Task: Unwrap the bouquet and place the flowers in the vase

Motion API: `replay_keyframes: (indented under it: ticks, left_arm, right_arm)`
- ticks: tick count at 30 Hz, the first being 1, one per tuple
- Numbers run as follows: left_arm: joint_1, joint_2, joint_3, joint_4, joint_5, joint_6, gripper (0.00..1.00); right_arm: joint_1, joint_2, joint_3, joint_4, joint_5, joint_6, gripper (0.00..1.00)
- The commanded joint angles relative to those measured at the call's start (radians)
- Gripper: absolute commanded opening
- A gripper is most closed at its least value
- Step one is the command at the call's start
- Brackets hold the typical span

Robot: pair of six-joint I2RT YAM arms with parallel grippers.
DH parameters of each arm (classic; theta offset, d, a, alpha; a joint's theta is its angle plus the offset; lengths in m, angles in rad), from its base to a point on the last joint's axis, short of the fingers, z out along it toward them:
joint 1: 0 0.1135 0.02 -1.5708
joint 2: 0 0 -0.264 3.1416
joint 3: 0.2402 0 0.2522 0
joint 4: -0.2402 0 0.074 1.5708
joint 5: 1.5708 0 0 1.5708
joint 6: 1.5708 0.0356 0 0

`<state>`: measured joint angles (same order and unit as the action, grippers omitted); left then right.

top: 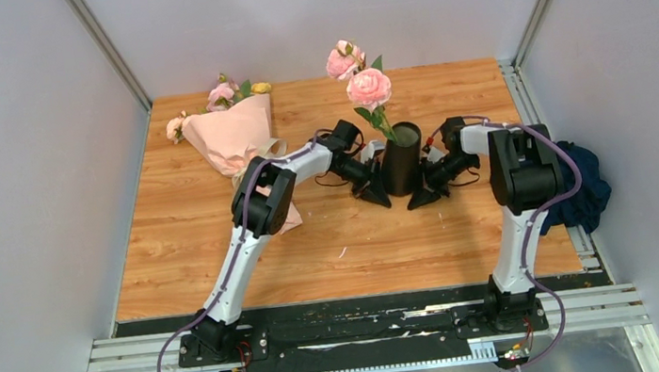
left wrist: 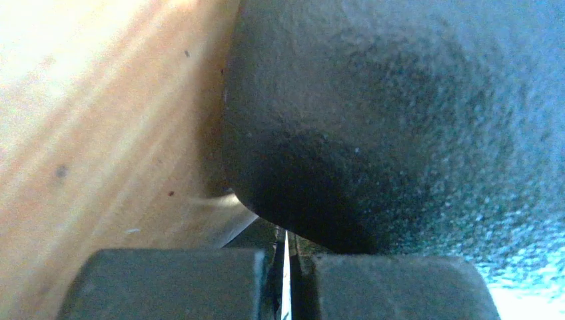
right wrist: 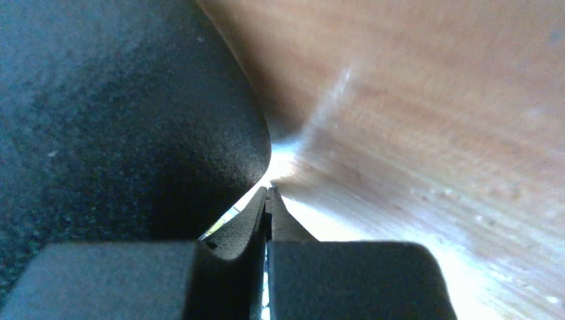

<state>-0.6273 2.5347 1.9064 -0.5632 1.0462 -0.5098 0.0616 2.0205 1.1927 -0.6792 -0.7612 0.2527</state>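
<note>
Bouquet (top: 234,133) lies at the far-left of the counter (top: 353,250), wrapped in pale pink paper. Its flowers (top: 224,93) poke out the far end, small pink and yellow blooms. The near end of the wrap sits under our left arm's elbow in the top view, and we can't tell if they touch.

Vase (top: 401,160) stands upright mid-counter, well apart from the bouquet. It holds a rose stem (top: 369,89) with two big pink blooms.

Left fingers (top: 380,195) are pressed together, nothing between them, tips down at the counter just left of the vase base. Left wrist view: closed tips (left wrist: 286,280) right beside the black wall of the vase (left wrist: 400,120), wood (left wrist: 100,133) to the left.

Right fingers (top: 422,198) are also together and empty, tips low just right of the vase base. Right wrist view: tips (right wrist: 268,200) meet close to the vase wall (right wrist: 120,120), with the counter (right wrist: 433,133) beyond. Contact with the vase isn't resolvable on either side.

Dark blue cloth (top: 582,188) is bunched off the counter's right edge, behind the right arm.
</note>
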Motion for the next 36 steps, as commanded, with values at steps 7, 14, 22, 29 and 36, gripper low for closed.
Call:
replay_keyframes:
  ticks: [7, 14, 22, 29, 36]
  left_arm:
    - [-0.062, 0.117, 0.053, 0.251, -0.180, -0.069, 0.00]
    - [-0.054, 0.118, 0.047, 0.279, -0.193, -0.091, 0.00]
    - [-0.038, 0.060, -0.068, 0.270, -0.200, -0.044, 0.00]
    - [-0.035, 0.039, -0.143, 0.364, -0.189, -0.114, 0.00]
    - [-0.032, 0.055, -0.136, 0.371, -0.184, -0.136, 0.00]
  right_arm:
    - [0.051, 0.186, 0.082, 0.087, 0.040, 0.054, 0.00]
    - [0.040, 0.226, 0.141, 0.063, 0.040, 0.051, 0.00]
    - [0.021, 0.184, 0.107, 0.058, 0.044, 0.044, 0.00]
    - [-0.014, 0.116, 0.066, 0.056, 0.051, 0.049, 0.00]
    - [-0.033, 0.071, 0.054, 0.043, 0.074, 0.058, 0.00]
